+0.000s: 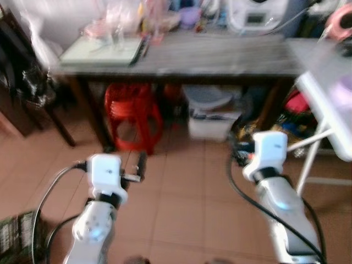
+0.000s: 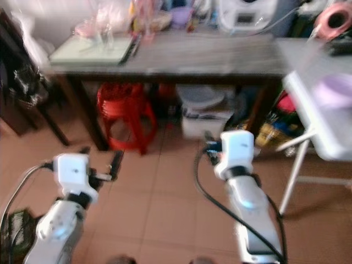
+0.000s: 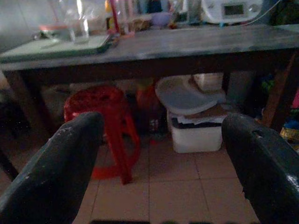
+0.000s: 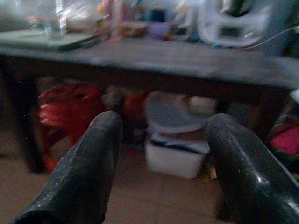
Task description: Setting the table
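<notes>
A long dark table [image 1: 220, 55] stands ahead of me across a stretch of tiled floor. On its left end lies a pale green tray [image 1: 102, 50] with a clear glass [image 1: 115, 34] on it, and blurred bottles and jars crowd the back edge. My left gripper [image 3: 163, 123] is held low in front of me, open and empty, pointing under the table. My right gripper [image 4: 164, 121] is beside it but a little higher, also open and empty. Both are well short of the table.
A red plastic stool [image 1: 132, 115] and a white lidded box [image 1: 212, 124] sit under the table. A white appliance [image 1: 256, 14] is at the table's back right. A white folding table [image 1: 324, 93] juts in on the right, and a dark chair [image 1: 22, 82] stands at the left.
</notes>
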